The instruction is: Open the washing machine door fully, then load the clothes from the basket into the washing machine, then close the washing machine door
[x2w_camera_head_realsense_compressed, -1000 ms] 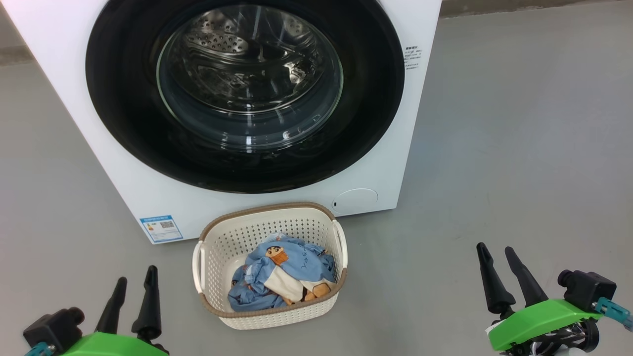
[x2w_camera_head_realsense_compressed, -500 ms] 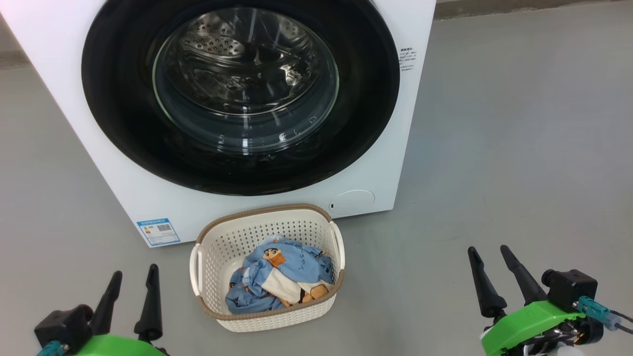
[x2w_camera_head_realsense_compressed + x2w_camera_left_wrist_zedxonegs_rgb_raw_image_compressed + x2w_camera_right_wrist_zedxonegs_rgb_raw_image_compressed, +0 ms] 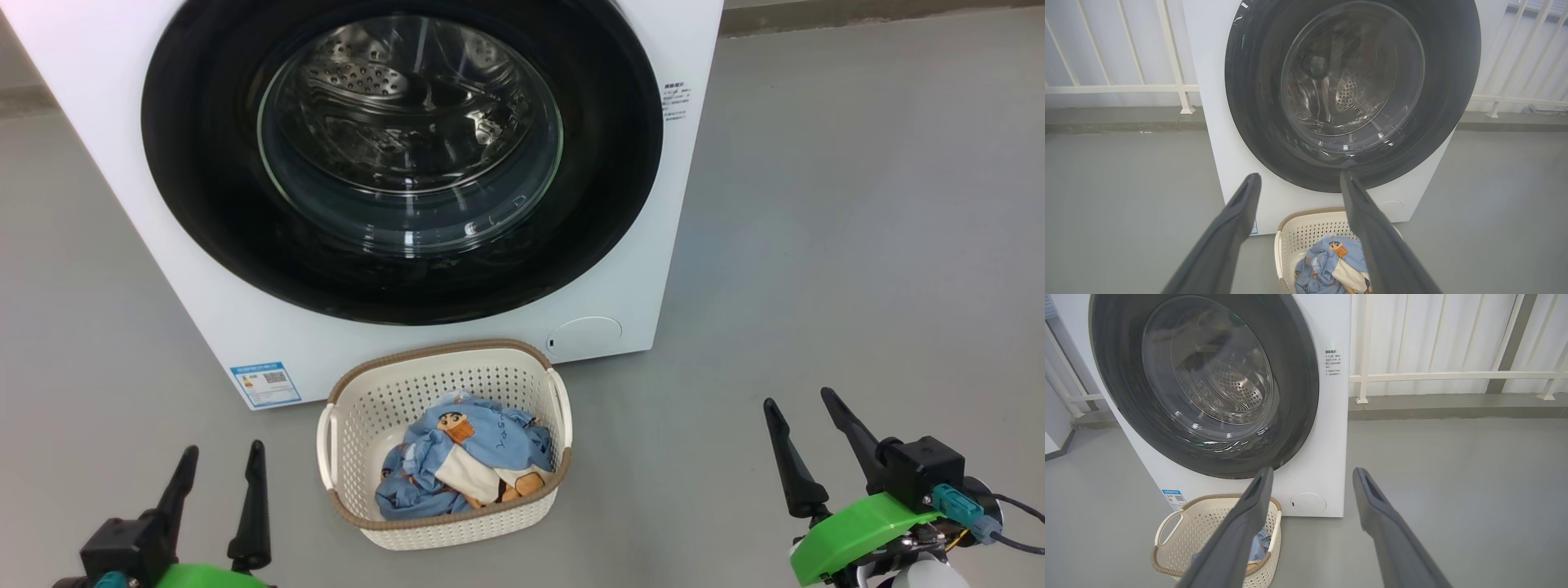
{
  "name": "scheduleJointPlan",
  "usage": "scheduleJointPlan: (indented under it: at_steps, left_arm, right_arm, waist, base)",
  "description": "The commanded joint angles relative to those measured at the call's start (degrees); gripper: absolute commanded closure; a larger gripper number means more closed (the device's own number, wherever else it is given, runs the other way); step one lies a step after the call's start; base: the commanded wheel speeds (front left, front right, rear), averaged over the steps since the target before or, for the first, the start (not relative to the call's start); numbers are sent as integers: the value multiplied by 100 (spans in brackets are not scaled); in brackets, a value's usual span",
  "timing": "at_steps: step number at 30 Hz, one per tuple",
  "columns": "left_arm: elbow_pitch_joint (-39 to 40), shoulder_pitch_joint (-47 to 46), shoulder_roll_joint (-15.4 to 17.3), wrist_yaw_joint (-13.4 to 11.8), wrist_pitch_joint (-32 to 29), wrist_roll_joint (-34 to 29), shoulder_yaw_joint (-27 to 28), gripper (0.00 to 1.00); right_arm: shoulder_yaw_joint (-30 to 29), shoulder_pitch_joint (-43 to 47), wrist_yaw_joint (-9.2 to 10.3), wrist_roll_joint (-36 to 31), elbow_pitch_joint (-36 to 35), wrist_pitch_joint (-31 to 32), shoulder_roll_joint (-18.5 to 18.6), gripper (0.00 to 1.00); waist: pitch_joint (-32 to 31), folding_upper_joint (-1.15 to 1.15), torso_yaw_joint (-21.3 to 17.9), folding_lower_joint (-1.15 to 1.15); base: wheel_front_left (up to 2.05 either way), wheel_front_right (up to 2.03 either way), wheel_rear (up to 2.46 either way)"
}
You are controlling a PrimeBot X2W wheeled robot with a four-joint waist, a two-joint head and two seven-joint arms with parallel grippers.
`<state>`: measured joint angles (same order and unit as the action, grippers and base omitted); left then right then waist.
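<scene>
Top of washing machine (image 3: 106, 122) is cut off by frame edge; door (image 3: 620, 163) is seen shut, drum dim behind glass. clothes (image 3: 490, 441) are heaped in basket (image 3: 445, 349), on floor just in front of machine, lower layers hidden. left gripper (image 3: 224, 449) & right gripper (image 3: 797, 398): both spread wide, nothing held or touched.

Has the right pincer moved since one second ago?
Yes. In the head view the right pincer has shifted slightly left, closer to the basket.

One washing machine (image 3: 269, 343), one basket (image 3: 441, 349), four fingers (image 3: 255, 506).
</scene>
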<state>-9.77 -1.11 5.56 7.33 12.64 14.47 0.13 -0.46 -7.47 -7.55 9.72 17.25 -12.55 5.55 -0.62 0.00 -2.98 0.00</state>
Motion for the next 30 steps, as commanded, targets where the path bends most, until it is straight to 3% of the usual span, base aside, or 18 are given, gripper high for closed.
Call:
scheduleJointPlan:
  at_steps: [1, 10, 30]
  left_arm:
    - [164, -96, 62, 14, 94, -223, 175, 0]
    - [92, -119, 48, 15, 236, -684, 186, 0]
    - [-195, -158, -169, 2, 236, -677, 644, 0]
  right_arm:
    - [146, -291, 6, -191, -162, -104, 57, 0]
    - [153, -333, 6, -704, -191, -245, 59, 0]
    - [-217, -334, 6, -381, 49, -245, -121, 0]
  waist:
    - [-5, 0, 13, 0]
    - [-8, 0, 53, 0]
    - [0, 0, 52, 0]
  base:
    - [0, 0, 0]
    - [0, 0, 0]
    - [0, 0, 0]
